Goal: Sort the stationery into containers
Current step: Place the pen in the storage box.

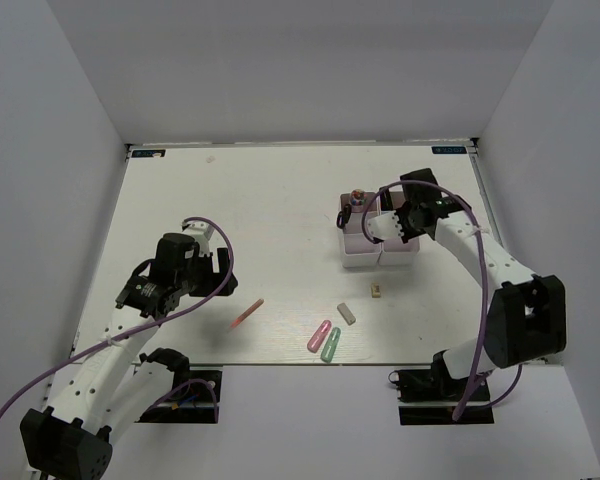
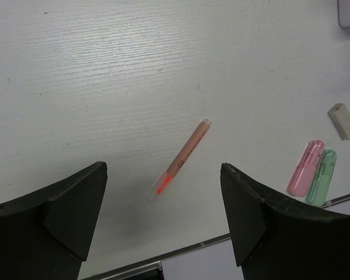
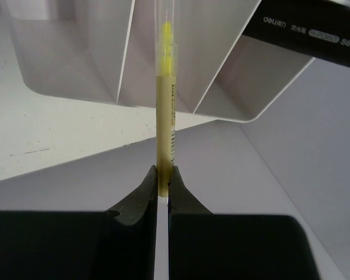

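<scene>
Left claw (image 1: 208,256): hovering left of centre in the top view, fingers spreading wide, gripping nothing.
Pink pen (image 2: 184,156): lying slantwise on the table (image 1: 230,200), sitting between the two black fingers in the left wrist view and touching neither; orange-red tip pointing toward the lower left.
Right claw (image 3: 163,175): closing narrow on a yellow pen (image 3: 165,99) at the bottom centre of the right wrist view; reaching over the trays, right of centre, in the top view.
Yellow pen: running straight up the frame from the pinch, yellow tip pointing at the divider walls; touching them or not, cannot tell.
Trays (image 1: 363,262): sitting right of centre in the top view, white walls filling the upper part of the right wrist view.
Black highlighter (image 3: 306,29): crossing the upper right corner of the right wrist view, by the trays' rim; which compartment, cannot tell.
Pink capsule eraser (image 1: 319,335) and green capsule eraser (image 1: 330,345): lying side by side near the table's lower edge, below centre.
Grey eraser (image 1: 346,313): resting just above and right of the two capsules.
Pale clip (image 1: 377,291): lying between the grey eraser and the trays, touching neither.
</scene>
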Tool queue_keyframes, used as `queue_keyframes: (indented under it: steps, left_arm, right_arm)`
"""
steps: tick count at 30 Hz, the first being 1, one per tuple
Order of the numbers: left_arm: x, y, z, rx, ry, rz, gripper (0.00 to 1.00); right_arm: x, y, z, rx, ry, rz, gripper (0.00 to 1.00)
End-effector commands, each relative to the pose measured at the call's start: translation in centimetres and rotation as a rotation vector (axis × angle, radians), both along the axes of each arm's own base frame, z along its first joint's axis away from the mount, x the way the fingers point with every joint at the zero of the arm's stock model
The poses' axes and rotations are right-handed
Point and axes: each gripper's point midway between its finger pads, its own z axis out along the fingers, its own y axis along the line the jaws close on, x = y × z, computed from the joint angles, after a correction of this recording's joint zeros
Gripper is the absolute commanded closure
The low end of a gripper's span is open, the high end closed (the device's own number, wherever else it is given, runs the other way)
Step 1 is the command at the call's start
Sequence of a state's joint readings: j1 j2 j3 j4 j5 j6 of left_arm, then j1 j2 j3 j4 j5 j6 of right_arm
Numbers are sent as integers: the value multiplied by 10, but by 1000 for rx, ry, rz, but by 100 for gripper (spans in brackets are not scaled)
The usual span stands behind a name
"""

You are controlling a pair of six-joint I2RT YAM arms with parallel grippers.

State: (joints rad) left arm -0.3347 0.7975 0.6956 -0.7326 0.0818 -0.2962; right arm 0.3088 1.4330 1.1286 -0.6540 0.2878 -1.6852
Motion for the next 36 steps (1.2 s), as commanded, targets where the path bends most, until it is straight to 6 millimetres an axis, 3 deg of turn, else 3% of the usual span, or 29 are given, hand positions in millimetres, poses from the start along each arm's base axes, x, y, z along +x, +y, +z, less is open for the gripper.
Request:
queue_keyframes:
  steps: [1, 4, 10, 13, 14, 19, 20, 21, 22, 23, 24, 25, 28, 29, 30, 31, 32, 33, 34, 35, 36]
  left_arm:
    - [1, 3, 1, 8, -15, 2, 12]
    - [1, 3, 2, 7, -18, 1, 12]
    - [1, 2, 0, 10, -11, -1, 12]
    - [1, 3, -1, 13, -11, 0, 12]
    - [3, 1, 1, 6, -16, -6, 12]
    - [-4, -10, -7, -22, 43, -69, 13]
    - [-6, -14, -9, -29, 54, -95, 16]
    - [-6, -17, -9, -40, 60, -112, 28]
    - [-8, -21, -12, -47, 70, -139, 34]
    - [-13, -32, -12, -95, 96, -189, 43]
    - [-13, -35, -11, -109, 100, -207, 54]
    - [-13, -39, -15, -117, 121, -228, 72]
    - [-18, -55, -13, -173, 142, -312, 81]
    - [-20, -61, -16, -166, 160, -344, 79]
    - [-21, -62, -18, -160, 173, -356, 74]
    - [-20, -63, -19, -137, 190, -373, 58]
    - [-25, -65, -28, -105, 234, -397, 54]
    - [-25, -64, -38, -53, 266, -404, 53]
    - [-24, -65, -36, -25, 274, -424, 50]
    - [-31, -68, -48, 19, 335, -458, 48]
    - [-33, -65, -55, 84, 346, -478, 47]
  right_arm:
    - [19, 3, 13, -22, -48, 14, 100]
    - [24, 7, 9, -11, -44, 14, 98]
    - [31, 15, 1, -6, -47, 14, 80]
    - [31, 20, 0, 23, -48, 9, 64]
    - [31, 23, 2, 29, -53, 16, 44]
    - [32, 27, 21, 95, -112, -10, 42]
    - [30, 31, 25, 120, -119, -9, 46]
    - [29, 31, 28, 148, -123, -29, 50]
    - [26, 32, 45, 201, -157, -55, 57]
    - [23, 38, 48, 272, -156, -83, 84]
    - [18, 38, 54, 309, -148, -106, 100]
    - [9, 39, 71, 386, -175, -149, 100]
    - [-19, 58, 73, 657, -99, -276, 100]
    - [-42, 66, 64, 720, -8, -300, 96]
    - [-61, 88, 60, 827, 105, -252, 58]
    - [-74, 94, 61, 900, 142, -290, 10]
    - [-93, 96, 31, 918, 242, -347, 10]
    - [-113, 114, 37, 1008, 316, -286, 10]
    - [-122, 118, 25, 1044, 364, -314, 39]
    - [-133, 121, 14, 1066, 418, -343, 72]
    - [-142, 129, 18, 1113, 451, -321, 100]
